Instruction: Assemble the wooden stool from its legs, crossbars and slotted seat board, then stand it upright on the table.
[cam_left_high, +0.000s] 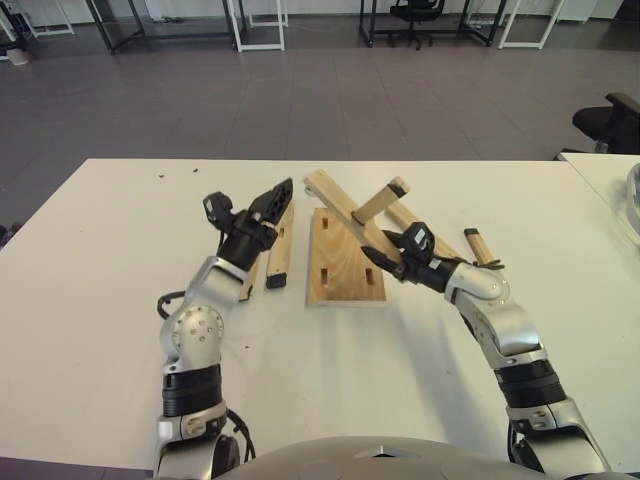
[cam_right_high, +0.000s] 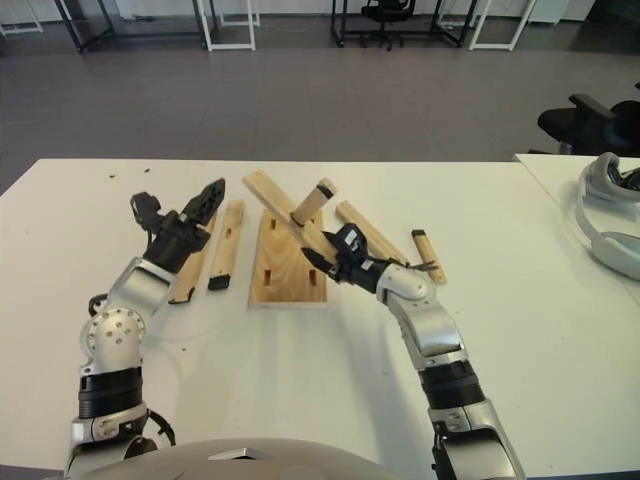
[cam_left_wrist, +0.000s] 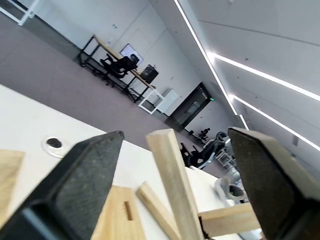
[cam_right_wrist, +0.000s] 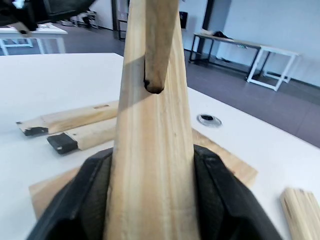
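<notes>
Wooden leg (cam_left_high: 345, 213) clamped in right claw (cam_left_high: 380, 250)

The table (cam_left_high: 100, 300) is viewed from above, forward and down, by both eyes. The leg (cam_right_wrist: 150, 150) is seen close from the right wrist, farther from the left.

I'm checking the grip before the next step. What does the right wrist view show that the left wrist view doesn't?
Right wrist view alone: the right gripper shut on the leg, the hole where the crossbar enters it, and the black-capped ends of two loose legs. Left wrist view alone: the left gripper with fingers open, empty, and the leg's free end. Both: the held leg, the slotted seat board and the table's grommet.
</notes>
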